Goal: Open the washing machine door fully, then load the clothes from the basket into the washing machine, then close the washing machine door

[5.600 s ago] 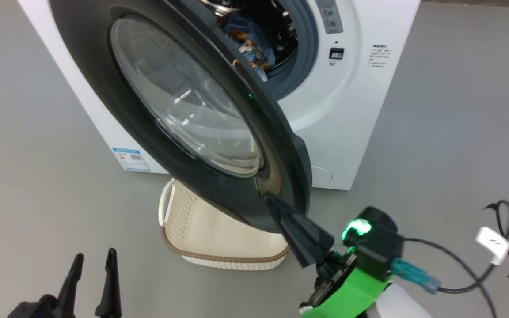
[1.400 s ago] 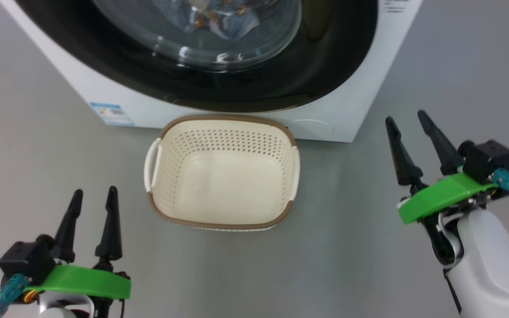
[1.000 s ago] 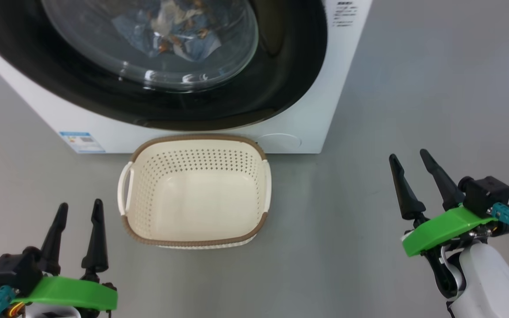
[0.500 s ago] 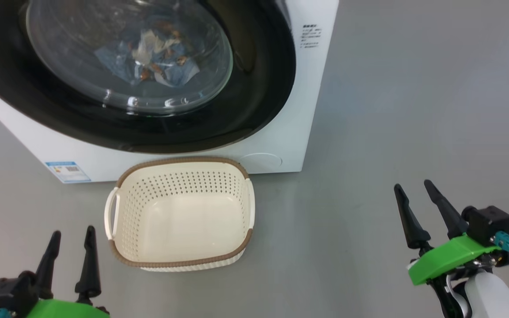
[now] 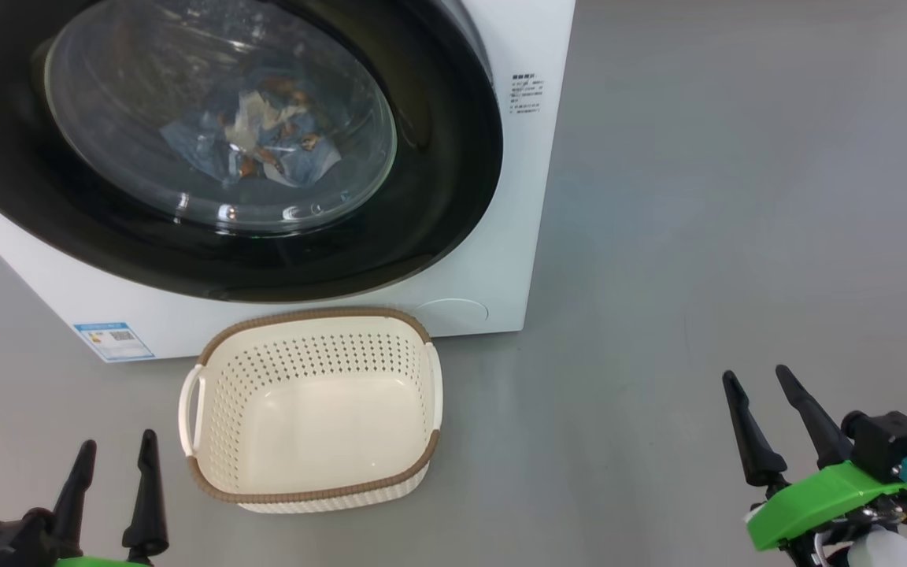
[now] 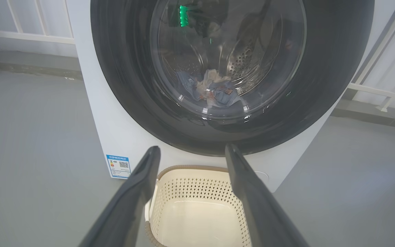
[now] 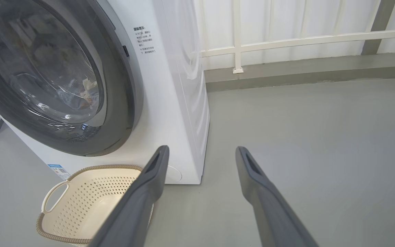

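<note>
Glossy black washing machine door (image 5: 438, 157) shut, blue bear-print clothes (image 5: 253, 153) behind its glass; cream perforated basket (image 5: 312, 319) just nearer. The left pincer (image 5: 119, 439) and right pincer (image 5: 756, 373) spread wide.

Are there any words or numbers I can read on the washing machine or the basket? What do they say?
Blue sticker, low on the front of the washing machine: tiny print and a square code, too small to read.
Block of dark print, high on the front beside the washing machine door: Chinese characters, too blurred to quote.
Basket: no writing.
</note>
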You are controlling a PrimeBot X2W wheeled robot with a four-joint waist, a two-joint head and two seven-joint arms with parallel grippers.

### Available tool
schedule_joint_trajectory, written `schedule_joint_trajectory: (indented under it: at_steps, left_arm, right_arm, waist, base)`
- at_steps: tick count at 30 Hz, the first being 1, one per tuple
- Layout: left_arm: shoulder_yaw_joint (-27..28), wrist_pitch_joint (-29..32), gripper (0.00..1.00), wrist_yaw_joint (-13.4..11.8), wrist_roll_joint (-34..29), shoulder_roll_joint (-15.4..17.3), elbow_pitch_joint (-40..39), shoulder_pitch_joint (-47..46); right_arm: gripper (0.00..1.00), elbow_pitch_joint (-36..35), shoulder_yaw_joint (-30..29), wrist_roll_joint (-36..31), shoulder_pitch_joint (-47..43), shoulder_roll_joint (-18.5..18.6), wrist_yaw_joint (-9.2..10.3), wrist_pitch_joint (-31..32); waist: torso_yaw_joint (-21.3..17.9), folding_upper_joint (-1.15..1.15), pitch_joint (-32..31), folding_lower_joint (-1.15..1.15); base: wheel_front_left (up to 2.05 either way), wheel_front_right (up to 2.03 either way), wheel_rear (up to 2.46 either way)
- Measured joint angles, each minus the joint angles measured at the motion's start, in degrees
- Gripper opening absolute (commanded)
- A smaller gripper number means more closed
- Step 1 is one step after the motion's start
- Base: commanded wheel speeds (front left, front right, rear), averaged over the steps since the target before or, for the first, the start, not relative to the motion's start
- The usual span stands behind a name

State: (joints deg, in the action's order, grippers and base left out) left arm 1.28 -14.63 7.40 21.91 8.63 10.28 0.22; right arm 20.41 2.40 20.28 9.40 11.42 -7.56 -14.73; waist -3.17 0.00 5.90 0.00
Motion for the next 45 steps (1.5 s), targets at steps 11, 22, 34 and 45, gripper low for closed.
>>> schedule_joint_trajectory:
  at_steps: [11, 22, 34, 45]
  left_arm:
    - [1.2, 0.0, 1.0, 0.0, -0.5, 0.2, 0.3, 1.7]
    - [1.2, 0.0, 1.0, 0.0, -1.0, 0.5, 0.4, 1.9]
    - [0.9, 0.0, 0.0, 0.0, -1.2, -1.0, 2.3, 2.3]
    - [0.5, 1.6, 0.0, 0.0, 3.5, -2.5, 3.9, 2.4]
  right_arm:
    - [1.0, -0.7, -1.5, 0.1, -3.7, 0.5, 0.0, 0.0]
    - [1.0, -1.1, -1.9, 0.1, -3.7, 0.5, 0.0, 0.0]
    - [0.0, 0.8, -1.3, 0.0, -3.9, -0.6, 0.0, 0.1]
    - [0.0, 2.2, -1.4, 4.6, -4.9, -2.2, 0.0, 1.6]
  waist:
    - [-0.8, 0.0, -1.7, 0.0]
    - [-0.7, 0.0, -1.5, 0.0]
    - [-0.7, 0.0, -1.5, 0.0]
    - [-0.4, 0.0, -1.9, 0.02]
  base:
    - [0.0, 0.0, 0.0]
    - [0.0, 0.0, 0.0]
    - [0.0, 0.0, 0.0]
    - [0.0, 0.0, 0.0]
